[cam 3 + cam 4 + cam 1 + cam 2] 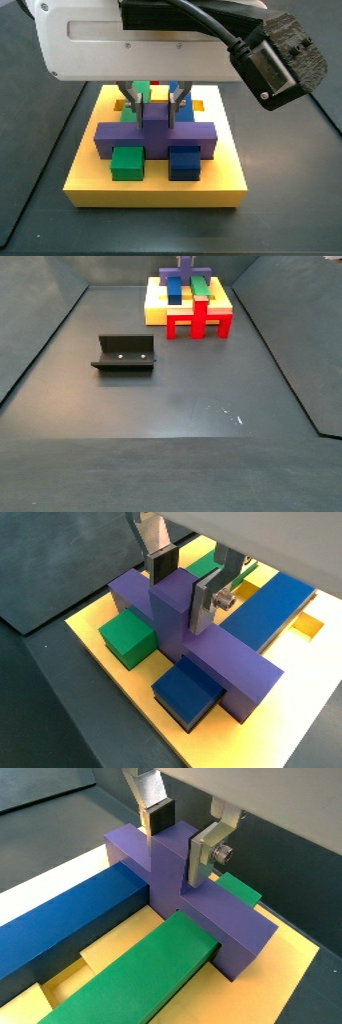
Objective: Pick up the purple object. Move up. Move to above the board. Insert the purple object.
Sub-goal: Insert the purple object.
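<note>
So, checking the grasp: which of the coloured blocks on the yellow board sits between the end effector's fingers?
The matte purple block with the wide crossbar: the end effector straddles its upright stem above the yellow slotted board, while the long green bar and long blue bar lie untouched beside it.

The gripper straddles the purple object's stem over the board, but both wrist views cut the fingers off at the edge, so the hand above is only partly seen. In a side view the purple object blocks the board's middle, hiding part of the blue bar. In a side view the gripper runs off the frame, and its grip on the purple object is too small to judge.
</note>
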You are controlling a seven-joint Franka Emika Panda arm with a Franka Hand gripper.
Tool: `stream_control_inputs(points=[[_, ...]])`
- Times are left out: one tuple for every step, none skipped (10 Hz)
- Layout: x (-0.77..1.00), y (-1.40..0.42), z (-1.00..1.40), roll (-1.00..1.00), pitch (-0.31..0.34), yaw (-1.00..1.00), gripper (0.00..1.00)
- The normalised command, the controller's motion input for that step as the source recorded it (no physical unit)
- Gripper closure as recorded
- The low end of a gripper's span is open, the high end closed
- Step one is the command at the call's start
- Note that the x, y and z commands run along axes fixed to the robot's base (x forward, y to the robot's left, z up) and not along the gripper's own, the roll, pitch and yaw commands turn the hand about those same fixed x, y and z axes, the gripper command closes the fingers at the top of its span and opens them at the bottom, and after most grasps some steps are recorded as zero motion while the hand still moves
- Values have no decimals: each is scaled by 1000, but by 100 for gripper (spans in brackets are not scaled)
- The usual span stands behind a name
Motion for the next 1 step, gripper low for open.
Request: stream_control_inputs(points=[[0, 0, 0, 0, 0, 0, 100]])
